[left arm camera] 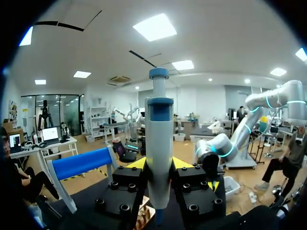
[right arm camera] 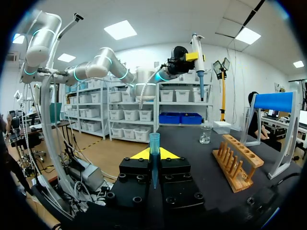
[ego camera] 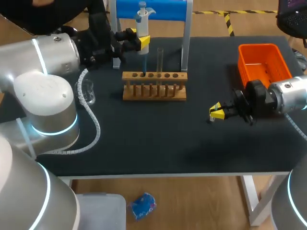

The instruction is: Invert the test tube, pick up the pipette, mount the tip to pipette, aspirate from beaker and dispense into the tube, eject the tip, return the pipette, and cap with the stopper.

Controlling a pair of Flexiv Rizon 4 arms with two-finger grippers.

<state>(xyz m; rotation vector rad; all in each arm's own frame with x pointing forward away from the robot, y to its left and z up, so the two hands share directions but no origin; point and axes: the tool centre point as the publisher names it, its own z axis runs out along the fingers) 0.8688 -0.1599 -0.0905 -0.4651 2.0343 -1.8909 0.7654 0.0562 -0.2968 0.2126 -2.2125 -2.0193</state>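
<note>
Since my left hand [ego camera: 138,39] pinches the white-and-blue plastic pipette [ego camera: 142,19] upright over the wooden tube rack [ego camera: 154,91] on the far side, and my right hand [ego camera: 217,111] pinches the small blue conical tip [right arm camera: 154,143] to the near right, I'd align both axes, then press straight.

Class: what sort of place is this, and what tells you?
Probably a robot laboratory bench: a pipette in the left end effector, a wooden rack holding a test tube, and a beaker.

A wide gap separates the wooden rack [ego camera: 154,86] from the orange bin [ego camera: 264,62].
</note>
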